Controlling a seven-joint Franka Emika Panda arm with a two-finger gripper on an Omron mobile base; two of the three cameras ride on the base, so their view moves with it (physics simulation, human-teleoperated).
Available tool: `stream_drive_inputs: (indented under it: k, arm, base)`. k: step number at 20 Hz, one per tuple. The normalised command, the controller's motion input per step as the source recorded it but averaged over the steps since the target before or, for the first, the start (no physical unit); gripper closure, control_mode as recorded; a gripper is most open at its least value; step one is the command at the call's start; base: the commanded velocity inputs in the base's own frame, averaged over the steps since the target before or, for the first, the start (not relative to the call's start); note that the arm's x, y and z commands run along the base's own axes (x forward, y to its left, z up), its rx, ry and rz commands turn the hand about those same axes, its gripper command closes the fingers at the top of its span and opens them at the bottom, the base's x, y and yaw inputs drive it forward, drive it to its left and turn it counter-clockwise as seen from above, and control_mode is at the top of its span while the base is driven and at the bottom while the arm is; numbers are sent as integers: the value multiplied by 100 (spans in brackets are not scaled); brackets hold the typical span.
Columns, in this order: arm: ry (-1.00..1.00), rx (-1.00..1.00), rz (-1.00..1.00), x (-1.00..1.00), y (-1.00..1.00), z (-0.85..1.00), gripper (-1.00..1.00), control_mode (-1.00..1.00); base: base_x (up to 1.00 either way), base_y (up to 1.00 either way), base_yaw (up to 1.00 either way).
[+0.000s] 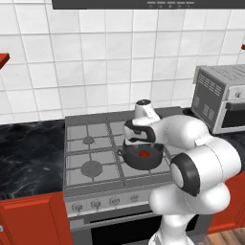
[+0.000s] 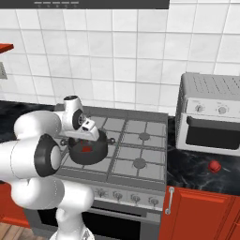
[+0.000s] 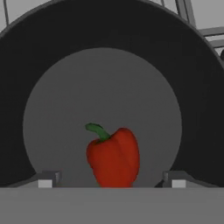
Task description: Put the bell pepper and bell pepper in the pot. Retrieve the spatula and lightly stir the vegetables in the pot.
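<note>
Here, in the left base view, the pot [image 1: 142, 158] sits at centre frame on the stove [image 1: 95, 158], a red pepper [image 1: 144, 154] on its floor, the arm's wrist bent over its rim.

In the right base view the pot [image 2: 87, 148] lies left of centre under the hand, and a second pepper [image 2: 214, 166] waits at lower right on the dark table [image 2: 197, 171], well apart, below the toaster oven [image 2: 211, 117].

In the hand view the pepper [image 3: 113, 156] lies low in the frame inside the pot [image 3: 52, 57]. The pincer [image 3: 109, 179] hangs over it, tips spread wide, neither touching, so nothing is held.

Likely light, firm and glossy, such a pepper may slip; pinching across its broad middle, not the stem, looks safest.
</note>
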Motion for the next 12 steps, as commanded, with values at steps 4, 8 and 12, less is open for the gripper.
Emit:
stream_drive_inputs:
  k: [4, 8, 12]
  arm:
    - [0, 7, 0, -1, 0, 8, -100, -100]
    - [-6, 5, 0, -28, -13, 55, -100, -100]
    - [-15, 0, 1, -54, -25, 65, -100, -100]
  base:
    - [0, 0, 0]
    - [0, 0, 0]
    - [0, 0, 0]
